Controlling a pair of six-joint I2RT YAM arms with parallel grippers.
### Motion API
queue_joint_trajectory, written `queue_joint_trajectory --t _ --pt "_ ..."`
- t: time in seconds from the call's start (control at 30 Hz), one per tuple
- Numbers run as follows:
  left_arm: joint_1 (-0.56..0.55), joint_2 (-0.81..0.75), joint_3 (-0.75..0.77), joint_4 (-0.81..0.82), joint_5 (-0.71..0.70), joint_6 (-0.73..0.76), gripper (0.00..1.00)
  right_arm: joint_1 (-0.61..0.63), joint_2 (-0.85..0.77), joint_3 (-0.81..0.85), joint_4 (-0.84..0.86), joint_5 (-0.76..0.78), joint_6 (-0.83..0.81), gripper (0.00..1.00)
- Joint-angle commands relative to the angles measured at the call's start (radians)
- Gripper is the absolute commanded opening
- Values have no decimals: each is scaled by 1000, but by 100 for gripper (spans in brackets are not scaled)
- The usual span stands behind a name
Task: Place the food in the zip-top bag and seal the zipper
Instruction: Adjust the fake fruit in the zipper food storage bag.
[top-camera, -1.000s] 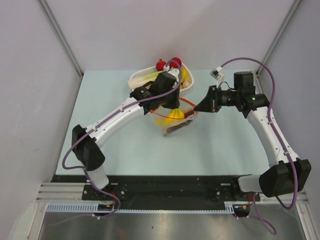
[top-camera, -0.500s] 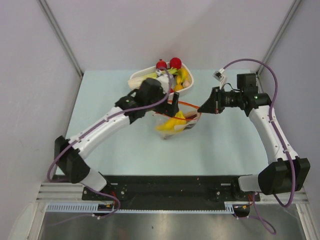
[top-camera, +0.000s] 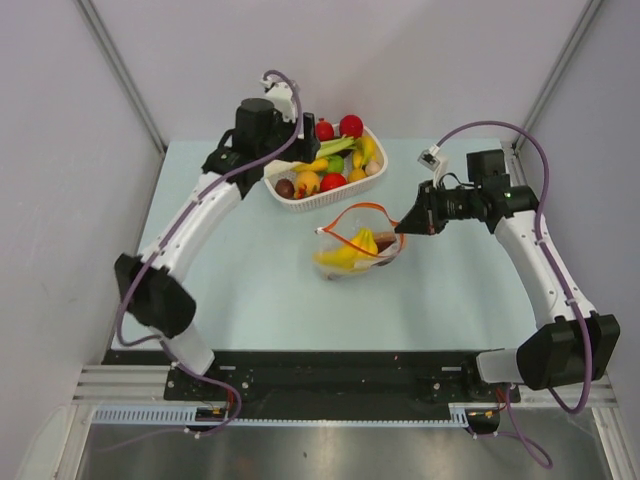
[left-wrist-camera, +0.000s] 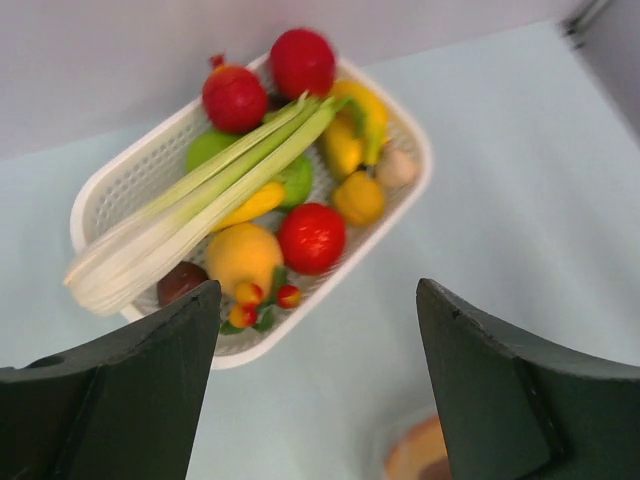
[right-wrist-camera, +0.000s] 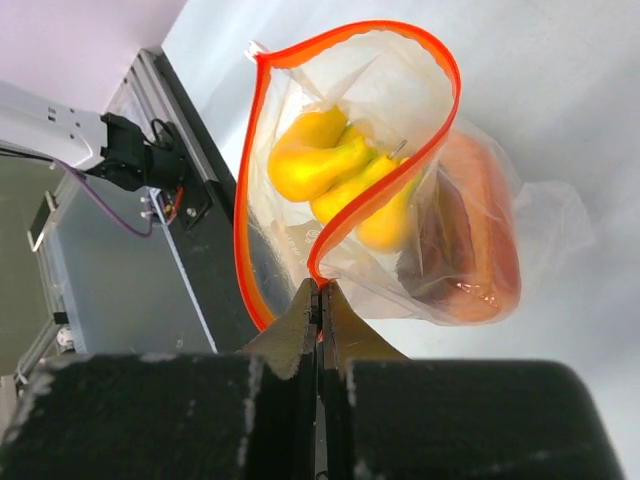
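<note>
Far left, the left gripper (left-wrist-camera: 318, 330) hangs with jaws apart over the white basket (top-camera: 310, 203), mid-table the zip-top bag (top-camera: 345, 226) holds the banana bunch (right-wrist-camera: 330, 165), and the right wrist view shows the right gripper (right-wrist-camera: 320, 300) pinching its zipper (right-wrist-camera: 245, 230).

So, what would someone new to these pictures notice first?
Most likely the white basket at the table's far edge, piled with bright toy produce, the open left gripper hovering above it. Next, the clear bag mid-table: the right gripper pinches its orange-red zipper, the mouth gapes, a yellow banana bunch inside.
</note>
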Motion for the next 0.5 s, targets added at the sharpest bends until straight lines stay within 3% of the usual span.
queue_joint_trajectory --t 0.0,0.23,0.47 --pt "20 152 58 -68 -101 42 82 10 -44 42 -23 61 -41 0" --pt "27 320 117 -48 -161 31 82 10 -75 42 -64 155 -67 0" --pt "35 492 225 -153 -169 9 82 10 -84 42 -59 192 -42 0"
